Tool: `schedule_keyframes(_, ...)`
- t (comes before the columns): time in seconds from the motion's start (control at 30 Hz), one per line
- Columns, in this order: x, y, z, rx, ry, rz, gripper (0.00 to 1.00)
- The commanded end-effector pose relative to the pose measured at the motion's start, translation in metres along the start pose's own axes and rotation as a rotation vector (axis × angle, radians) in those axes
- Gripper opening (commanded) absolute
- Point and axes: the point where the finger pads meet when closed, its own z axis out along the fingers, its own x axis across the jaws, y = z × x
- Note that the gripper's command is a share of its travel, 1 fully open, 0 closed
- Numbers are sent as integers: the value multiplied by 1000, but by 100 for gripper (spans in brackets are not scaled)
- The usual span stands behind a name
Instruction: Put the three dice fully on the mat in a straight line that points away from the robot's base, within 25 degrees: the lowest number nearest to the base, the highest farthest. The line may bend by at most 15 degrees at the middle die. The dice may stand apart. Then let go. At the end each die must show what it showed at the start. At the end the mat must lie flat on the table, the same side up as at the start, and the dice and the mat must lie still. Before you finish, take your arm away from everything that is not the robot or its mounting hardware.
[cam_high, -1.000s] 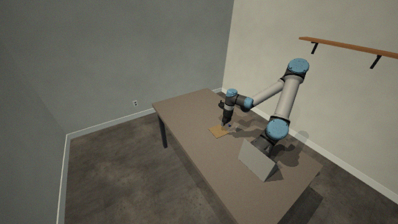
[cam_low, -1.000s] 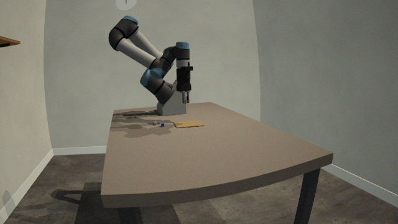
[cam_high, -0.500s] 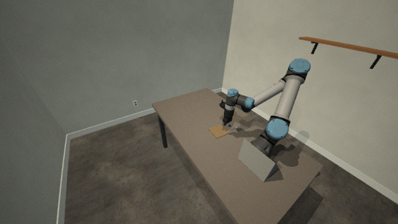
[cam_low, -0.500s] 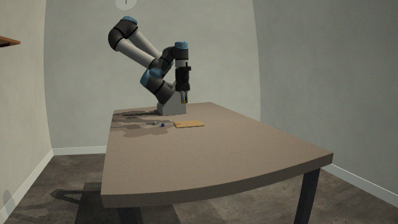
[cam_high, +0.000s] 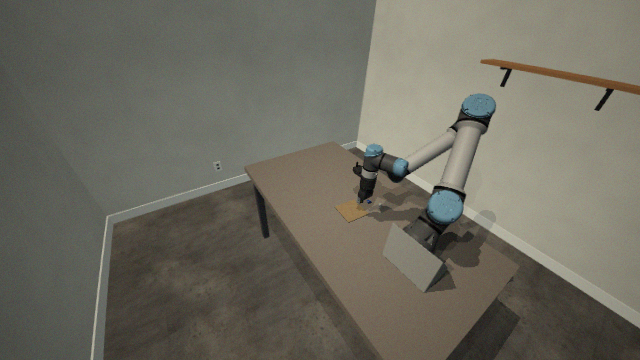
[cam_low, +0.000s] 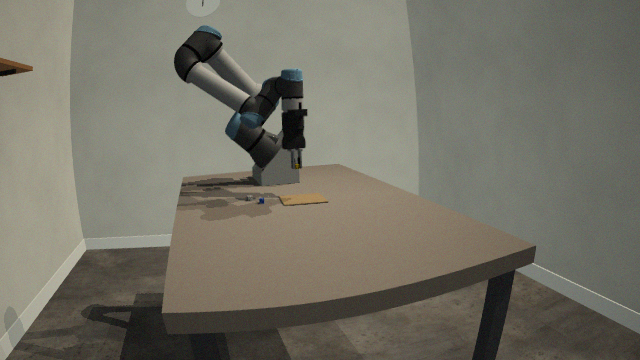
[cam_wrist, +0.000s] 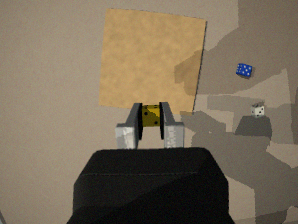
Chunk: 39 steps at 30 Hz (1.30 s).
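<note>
And the yellow die (cam_low: 297, 166) (cam_wrist: 151, 115) is gripped between the fingers (cam_low: 293, 159), held above the table (cam_high: 320, 175) (cam_low: 350, 240) (cam_wrist: 50, 150)! Beyond it in the wrist view, the tan mat (cam_high: 351, 210) (cam_low: 304, 199) (cam_wrist: 152, 60) is seen; beside that, a blue die (cam_high: 369, 201) (cam_low: 261, 200) (cam_wrist: 244, 70) and, apparently, a white one (cam_low: 249, 198) (cam_wrist: 258, 110) are left on the tabletop.

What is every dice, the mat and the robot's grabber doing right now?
Black-and-silver two-finger gripper: shut on the yellow die, raised above the table.
Yellow cube die: held, in the air.
Blue cube die: on the table, off the mat.
White cube die: likewise.
Tan square mat: lying flat.
</note>
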Motion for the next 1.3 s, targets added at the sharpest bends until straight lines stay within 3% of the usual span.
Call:
schedule_keyframes(0.0,0,0,8,0,0,0,34)
schedule_keyframes(0.83,0,0,75,0,0,0,34)
schedule_keyframes(1.27,0,0,87,0,0,0,34)
